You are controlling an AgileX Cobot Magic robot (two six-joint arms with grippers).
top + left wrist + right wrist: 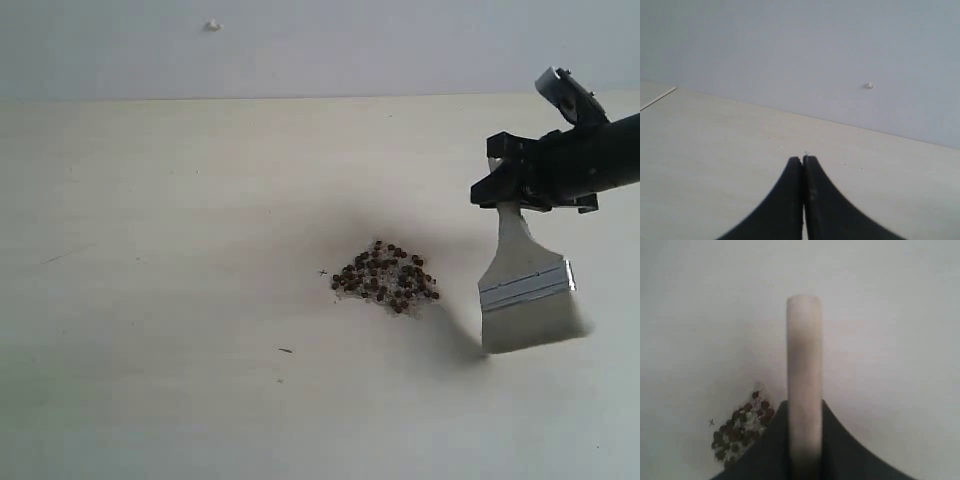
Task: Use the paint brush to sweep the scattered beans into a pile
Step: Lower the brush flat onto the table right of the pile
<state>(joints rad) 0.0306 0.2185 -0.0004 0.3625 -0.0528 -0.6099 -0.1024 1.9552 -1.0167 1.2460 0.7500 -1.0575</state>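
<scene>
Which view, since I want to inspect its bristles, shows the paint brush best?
The exterior view: it shows the paint brush broadside, with bristles, ferrule and lower handle, held by the right end effector. The right wrist view shows only its handle between the jaws; the left wrist view shows none of it.

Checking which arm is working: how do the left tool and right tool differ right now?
The black left tool is shut on nothing; the black right tool is clamped on the handle of the wide, pale-bristled, silver-ferruled paint brush. The left tool points across pale table with no beans in its view; the right tool holds the brush beside the mound of dark-brown beans. Both are black.
</scene>
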